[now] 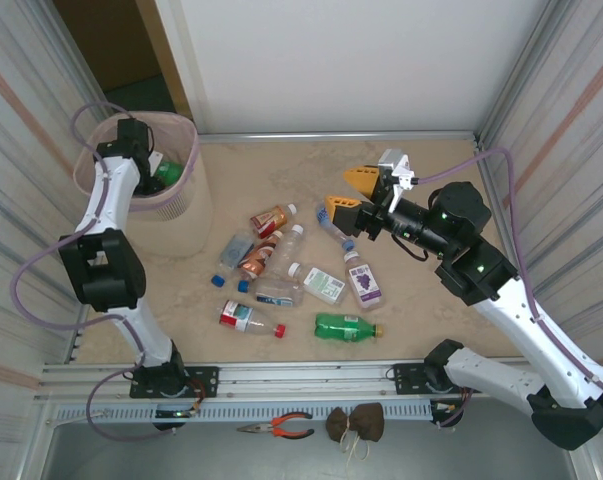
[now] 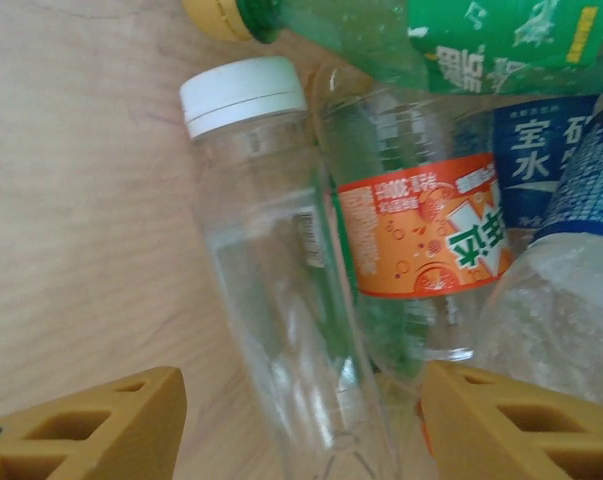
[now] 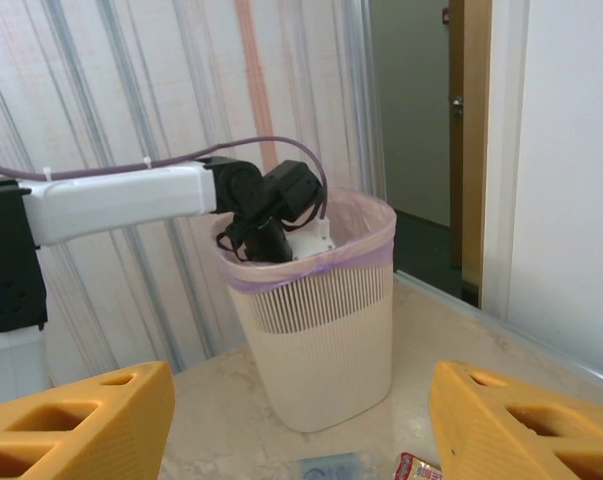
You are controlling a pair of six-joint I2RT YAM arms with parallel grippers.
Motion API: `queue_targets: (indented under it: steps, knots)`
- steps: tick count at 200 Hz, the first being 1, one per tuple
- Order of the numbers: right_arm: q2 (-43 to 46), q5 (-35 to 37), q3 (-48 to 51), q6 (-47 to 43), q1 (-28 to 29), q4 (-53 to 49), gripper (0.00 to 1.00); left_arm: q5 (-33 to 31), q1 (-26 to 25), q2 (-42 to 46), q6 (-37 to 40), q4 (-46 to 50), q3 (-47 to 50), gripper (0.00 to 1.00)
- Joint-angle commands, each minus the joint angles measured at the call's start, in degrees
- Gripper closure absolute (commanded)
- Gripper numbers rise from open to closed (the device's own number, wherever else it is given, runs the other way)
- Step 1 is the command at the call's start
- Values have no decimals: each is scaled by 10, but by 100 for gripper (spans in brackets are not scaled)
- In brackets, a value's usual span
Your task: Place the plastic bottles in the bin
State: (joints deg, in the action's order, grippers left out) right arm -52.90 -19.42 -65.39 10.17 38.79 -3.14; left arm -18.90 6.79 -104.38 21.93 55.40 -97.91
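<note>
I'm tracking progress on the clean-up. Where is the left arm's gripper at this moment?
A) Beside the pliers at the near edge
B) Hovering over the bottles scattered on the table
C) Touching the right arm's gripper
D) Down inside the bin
D: the top view shows the left gripper reaching down into the bin, and its wrist camera looks onto bottles piled against the bin's inner wall, with its fingers standing apart.

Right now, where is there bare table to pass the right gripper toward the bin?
Bare: the far table strip between bin and right gripper, along the back wall. Crowded: the middle, where the plastic bottles lie.
</note>
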Motion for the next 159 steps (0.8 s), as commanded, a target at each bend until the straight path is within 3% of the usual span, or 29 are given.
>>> queue_targets:
  steps: [1,66,122,159]
  knots:
    - [14,5,4,-7,4,2,33,36,0,20,-14,4,-14,32]
    - [16,20,-4,-4,4,-14,33,165,2,79,-46,4,-24,20]
    - [28,51,-10,0,4,-51,33,310,8,129,-91,-18,-37,19]
    - [39,69,-6,0,4,-71,33,373,8,182,-115,-26,-29,19]
